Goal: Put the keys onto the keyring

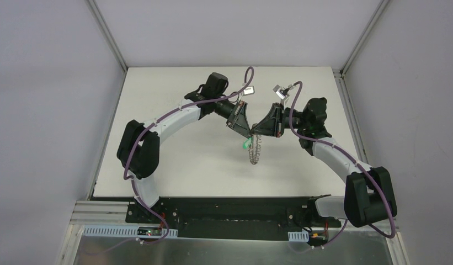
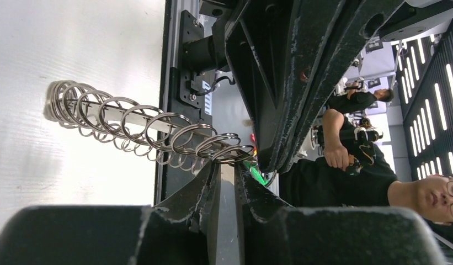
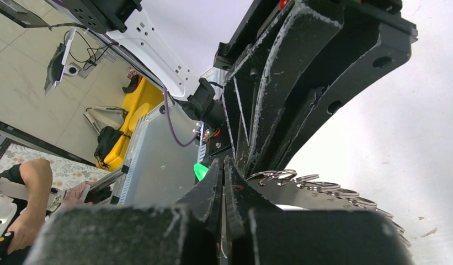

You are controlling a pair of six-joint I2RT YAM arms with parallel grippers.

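Above the middle of the table, the keyring (image 1: 255,150) hangs edge-down, a flat grey ring fringed with wire loops. My right gripper (image 1: 257,132) is shut on its upper edge. In the right wrist view the ring's plate (image 3: 323,193) runs out to the right of the closed right gripper (image 3: 223,161). The key's green head (image 1: 245,144) hangs just left of the ring, also visible as a green tip (image 3: 201,171). My left gripper (image 1: 244,134) meets the ring from the left. Its tips (image 2: 230,164) stand slightly apart under the nearest loops (image 2: 229,152), with the green key (image 2: 259,174) just behind.
The white table (image 1: 180,160) is boxed in by grey walls, with a black base rail (image 1: 229,212) at the near edge. A person in black (image 2: 378,187) sits beyond the table. Both arms arch inward, and their grippers nearly touch.
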